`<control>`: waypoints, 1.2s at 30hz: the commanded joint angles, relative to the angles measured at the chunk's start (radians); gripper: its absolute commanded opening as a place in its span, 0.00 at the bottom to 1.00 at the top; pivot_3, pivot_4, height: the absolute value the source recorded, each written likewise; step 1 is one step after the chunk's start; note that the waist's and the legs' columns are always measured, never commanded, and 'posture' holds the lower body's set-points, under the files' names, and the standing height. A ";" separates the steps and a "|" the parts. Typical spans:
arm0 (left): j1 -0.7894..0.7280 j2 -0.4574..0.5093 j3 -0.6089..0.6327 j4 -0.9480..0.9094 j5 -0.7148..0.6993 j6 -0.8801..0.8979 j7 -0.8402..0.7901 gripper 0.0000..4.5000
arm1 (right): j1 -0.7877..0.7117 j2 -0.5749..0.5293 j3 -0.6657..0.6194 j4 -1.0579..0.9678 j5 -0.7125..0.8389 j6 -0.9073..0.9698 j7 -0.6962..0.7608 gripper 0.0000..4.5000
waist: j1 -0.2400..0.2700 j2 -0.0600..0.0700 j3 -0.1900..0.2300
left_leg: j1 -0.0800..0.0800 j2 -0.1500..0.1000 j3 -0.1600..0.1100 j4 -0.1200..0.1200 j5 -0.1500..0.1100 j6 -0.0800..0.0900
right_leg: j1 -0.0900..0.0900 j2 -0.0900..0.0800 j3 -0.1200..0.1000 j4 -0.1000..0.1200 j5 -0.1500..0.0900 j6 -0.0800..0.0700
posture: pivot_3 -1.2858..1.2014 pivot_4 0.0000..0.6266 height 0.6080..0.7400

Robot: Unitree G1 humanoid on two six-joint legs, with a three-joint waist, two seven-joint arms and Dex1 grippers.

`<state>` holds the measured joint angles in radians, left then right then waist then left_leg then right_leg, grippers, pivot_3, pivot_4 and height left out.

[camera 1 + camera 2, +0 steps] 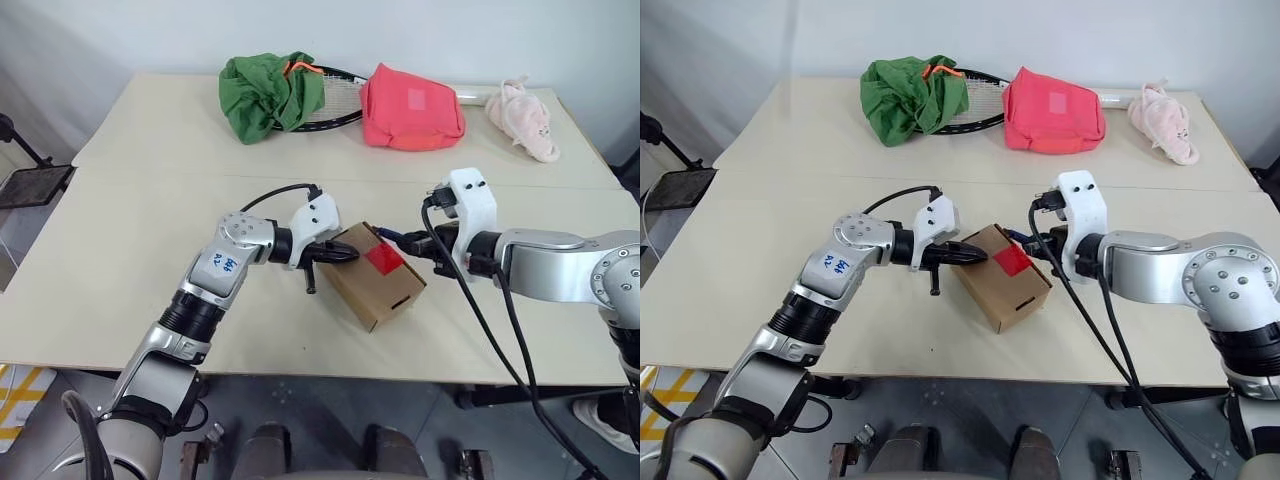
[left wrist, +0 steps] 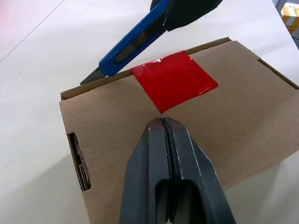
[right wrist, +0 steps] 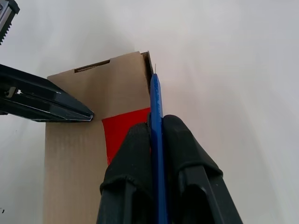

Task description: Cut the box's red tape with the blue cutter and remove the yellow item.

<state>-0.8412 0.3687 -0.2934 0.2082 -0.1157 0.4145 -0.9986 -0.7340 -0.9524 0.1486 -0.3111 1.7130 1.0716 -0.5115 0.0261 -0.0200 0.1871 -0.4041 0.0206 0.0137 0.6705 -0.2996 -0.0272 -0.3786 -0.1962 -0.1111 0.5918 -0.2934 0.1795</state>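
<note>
Pale tabletop (image 1: 120,260) stretches ahead of me, white wall behind it, with the box (image 1: 375,290) sitting skewed near the front edge between my two arms. Its lid is down, and the red tape (image 1: 384,259) is stuck on top at the long edge nearest my right arm, apparently folding over that edge.

My left gripper (image 2: 163,122) has its fingers pressed flat together, with nothing between them; the tips rest on the cardboard lid just beside a corner of the tape.

My right gripper (image 3: 156,122) pinches the blue cutter (image 2: 133,44) between its fingers. The cutter lies along the taped edge of the box, its dark tip (image 2: 90,77) pointing past the tape, at or just over the cardboard rim; I cannot tell whether the blade touches.

Along the far side of the table lie a green cloth (image 1: 268,92) heaped on a racket (image 1: 335,100), a pink-red bag (image 1: 412,108) and a pale pink plush toy (image 1: 525,118), all well apart from the box.
</note>
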 commanded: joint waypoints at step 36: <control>0.010 0.015 -0.034 -0.009 0.025 0.033 -0.018 0.00 | 0.019 0.031 -0.068 -0.072 0.008 0.030 -0.020 0.03 | 0.000 0.000 0.000 | 0.000 0.000 0.000 0.000 0.000 0.000 | 0.000 0.000 0.000 0.000 0.000 0.000 | 0.52 0.24 1.00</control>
<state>-0.8422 0.3721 -0.2951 0.1992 -0.1156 0.4342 -1.0029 -0.7079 -0.9096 0.1078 -0.3528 1.7168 1.0961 -0.5451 0.0257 -0.0199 0.1870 -0.4039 0.0206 0.0137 0.6701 -0.2996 -0.0272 -0.3786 -0.1962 -0.1111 0.5918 -0.2934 0.1795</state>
